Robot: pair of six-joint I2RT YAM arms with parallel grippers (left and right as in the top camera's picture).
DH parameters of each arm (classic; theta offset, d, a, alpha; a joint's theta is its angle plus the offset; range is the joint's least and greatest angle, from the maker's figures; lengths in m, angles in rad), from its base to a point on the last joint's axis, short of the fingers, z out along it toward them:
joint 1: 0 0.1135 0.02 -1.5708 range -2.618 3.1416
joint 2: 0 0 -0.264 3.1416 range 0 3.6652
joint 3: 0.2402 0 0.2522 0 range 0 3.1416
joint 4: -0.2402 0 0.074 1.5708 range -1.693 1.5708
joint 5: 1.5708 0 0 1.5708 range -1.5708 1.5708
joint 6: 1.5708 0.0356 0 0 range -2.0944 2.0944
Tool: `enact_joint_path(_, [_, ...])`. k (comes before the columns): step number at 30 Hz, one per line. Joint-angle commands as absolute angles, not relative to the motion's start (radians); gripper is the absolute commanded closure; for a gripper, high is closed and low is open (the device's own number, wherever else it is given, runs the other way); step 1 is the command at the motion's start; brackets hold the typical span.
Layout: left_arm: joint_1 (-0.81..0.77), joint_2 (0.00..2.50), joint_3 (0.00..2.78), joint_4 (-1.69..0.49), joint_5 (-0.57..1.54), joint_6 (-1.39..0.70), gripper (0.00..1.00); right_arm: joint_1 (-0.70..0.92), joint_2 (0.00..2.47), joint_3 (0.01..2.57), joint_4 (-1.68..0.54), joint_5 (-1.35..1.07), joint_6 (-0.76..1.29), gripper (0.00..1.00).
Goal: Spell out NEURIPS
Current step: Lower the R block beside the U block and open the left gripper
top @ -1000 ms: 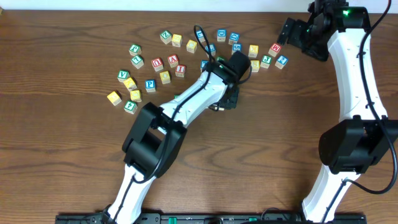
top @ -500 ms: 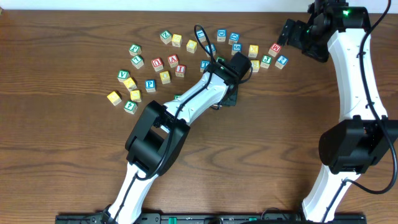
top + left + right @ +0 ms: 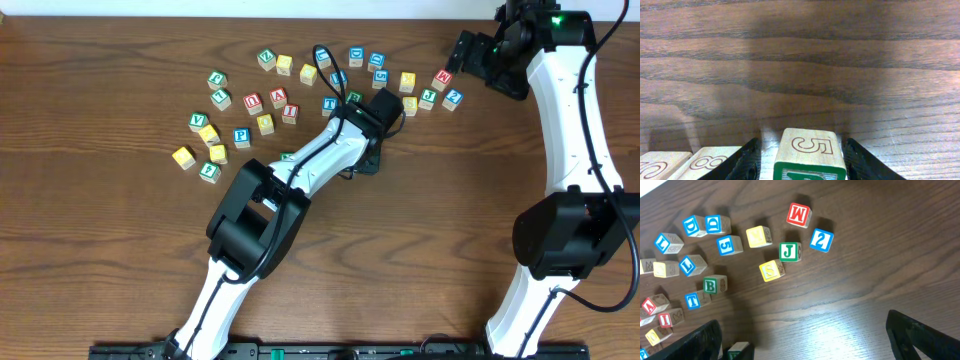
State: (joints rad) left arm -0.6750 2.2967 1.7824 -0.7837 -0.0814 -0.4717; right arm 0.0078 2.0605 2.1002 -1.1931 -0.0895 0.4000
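In the left wrist view a wooden block (image 3: pixel 807 147) with a "5" on its upper face and a green-bordered front stands on the table between my left gripper's (image 3: pixel 802 160) fingers. A thin gap shows at the left finger, so the jaws are open around it. Two more blocks (image 3: pixel 705 162) lie just to its left, one marked "8". From overhead the left gripper (image 3: pixel 368 152) is below the scattered letter blocks (image 3: pixel 280 98). My right gripper (image 3: pixel 810 340) is wide open and empty, raised at the back right (image 3: pixel 470 50).
Loose blocks lie along the back: red M (image 3: pixel 799 215), blue 2 (image 3: pixel 820 239), green J (image 3: pixel 789 251), yellow S (image 3: pixel 771 270), green B (image 3: pixel 714 285). Blue P (image 3: pixel 241 136) and yellow blocks (image 3: pixel 183 156) are at the left. The left arm hides part of the middle.
The left gripper has lowered slightly and opened wider. The right arm has not moved.
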Motion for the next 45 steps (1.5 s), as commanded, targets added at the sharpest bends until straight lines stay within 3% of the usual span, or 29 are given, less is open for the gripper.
enact_joint_path(1, [-0.674, 2.315, 1.773, -0.791, -0.086, -0.474, 0.48, 0.004, 2.055, 2.113, -1.196, -0.081, 0.384, 0.01])
enact_joint_path(18, [-0.673, 2.203, 1.773, -0.826, -0.087, -0.473, 0.52, 0.004, 2.055, 2.113, -1.198, -0.081, 0.384, 0.01])
enact_joint_path(35, [-0.661, 1.897, 1.773, -0.883, -0.091, -0.355, 0.51, 0.016, 2.055, 2.113, -1.205, -0.081, 0.384, 0.01])
enact_joint_path(45, [-0.515, 1.789, 1.773, -0.958, -0.095, -0.355, 0.51, 0.072, 2.055, 2.113, -1.203, -0.077, 0.35, 0.01])
